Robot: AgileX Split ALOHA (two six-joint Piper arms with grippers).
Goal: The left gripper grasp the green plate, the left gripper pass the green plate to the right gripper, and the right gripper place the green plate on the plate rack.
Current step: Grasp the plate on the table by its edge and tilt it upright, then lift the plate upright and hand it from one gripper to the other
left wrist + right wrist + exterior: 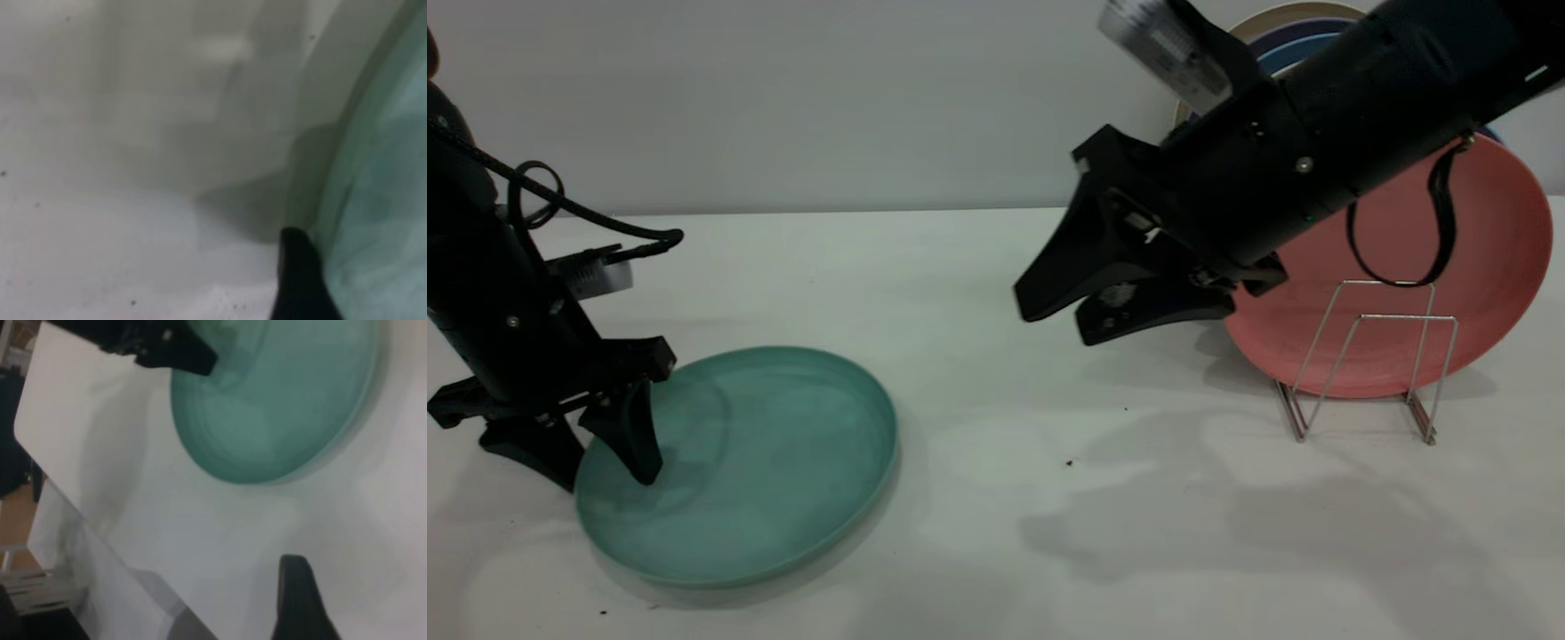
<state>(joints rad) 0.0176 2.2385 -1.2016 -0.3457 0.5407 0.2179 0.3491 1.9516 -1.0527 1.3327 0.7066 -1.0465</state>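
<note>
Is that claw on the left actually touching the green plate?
Touching. In the exterior view the left gripper straddles the plate's rim, one finger planted inside it.

One round matte teal-green plate [765, 462] near left. One salmon-pink plate [1485, 267] in one silver wire rack [1369, 373] at right; behind, one dark blue plate [1303, 40], one cream plate [1294, 16]. Two black grippers [600, 462] [1063, 324].

Bare table [996, 391] separates green plate [765, 462] from plate rack [1369, 373].
</note>
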